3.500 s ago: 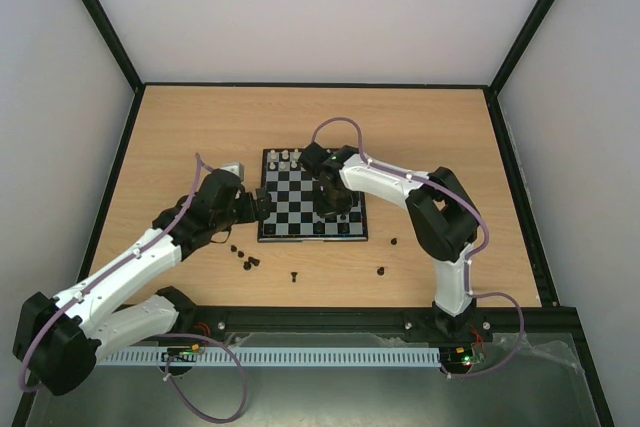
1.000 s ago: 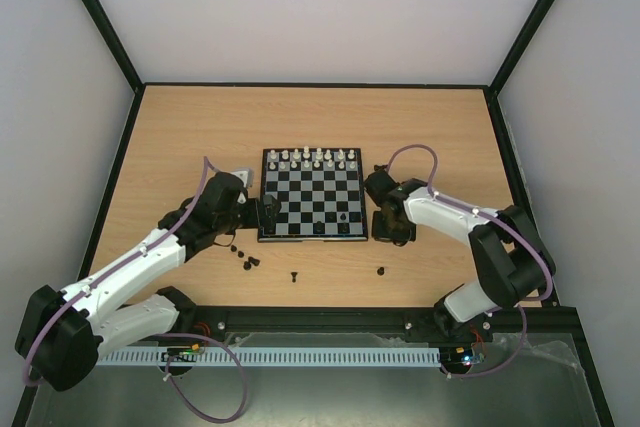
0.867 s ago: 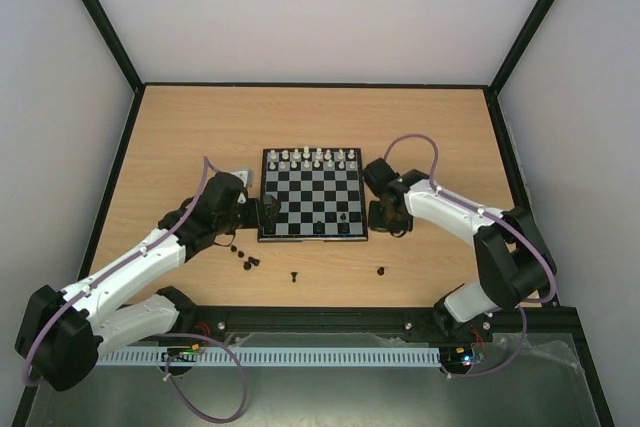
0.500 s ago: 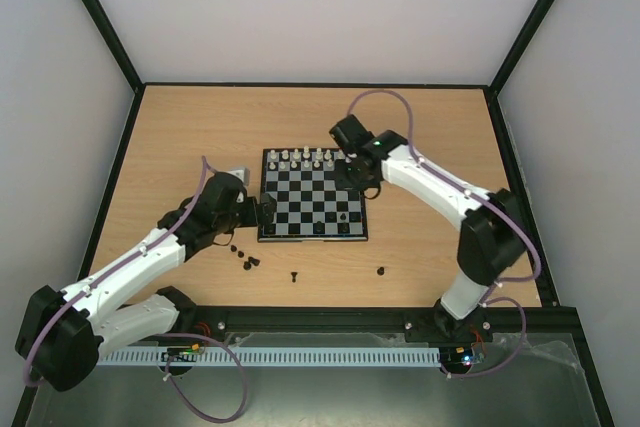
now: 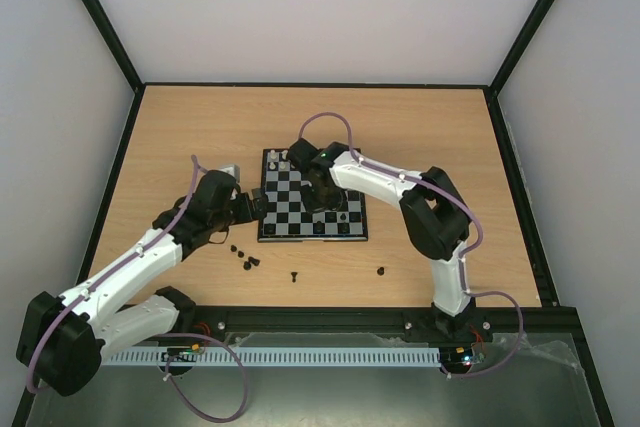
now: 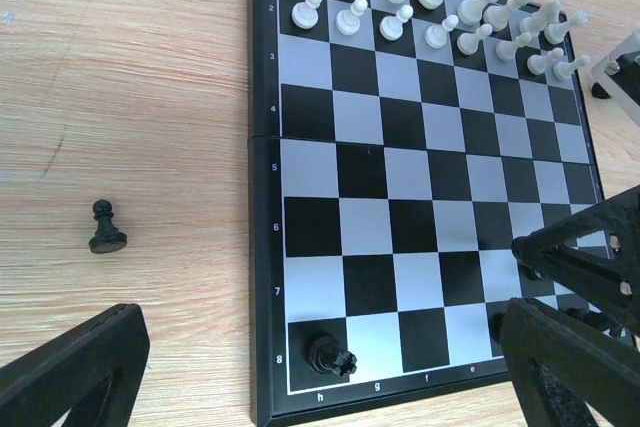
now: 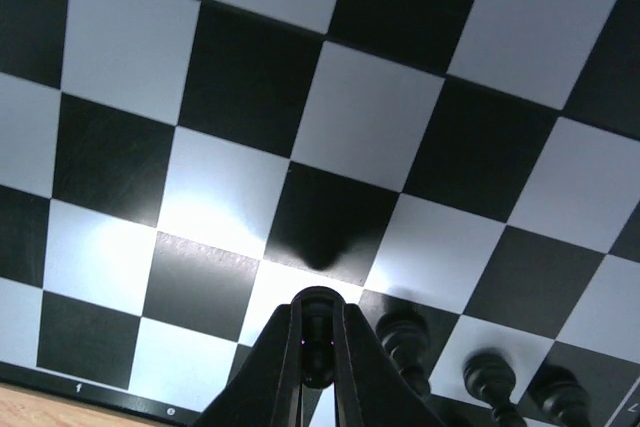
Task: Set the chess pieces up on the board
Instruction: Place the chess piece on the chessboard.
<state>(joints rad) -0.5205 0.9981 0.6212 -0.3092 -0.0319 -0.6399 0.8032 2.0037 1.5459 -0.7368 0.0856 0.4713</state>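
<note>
Over the board (image 7: 120, 42), right pincer (image 7: 317, 319) clamped on a black piece (image 7: 316, 345) could topple neighbouring pieces (image 7: 402, 335) if lowered off-centre

You're working on a wood-grain table (image 5: 430, 127) edged by a thin black rim. Plain pale walls (image 5: 320, 7) close it in on the far, left and right sides. Along the near edge runs a black rail (image 5: 320, 315), and in front of it lies a white slotted strip (image 5: 330, 356).
</note>
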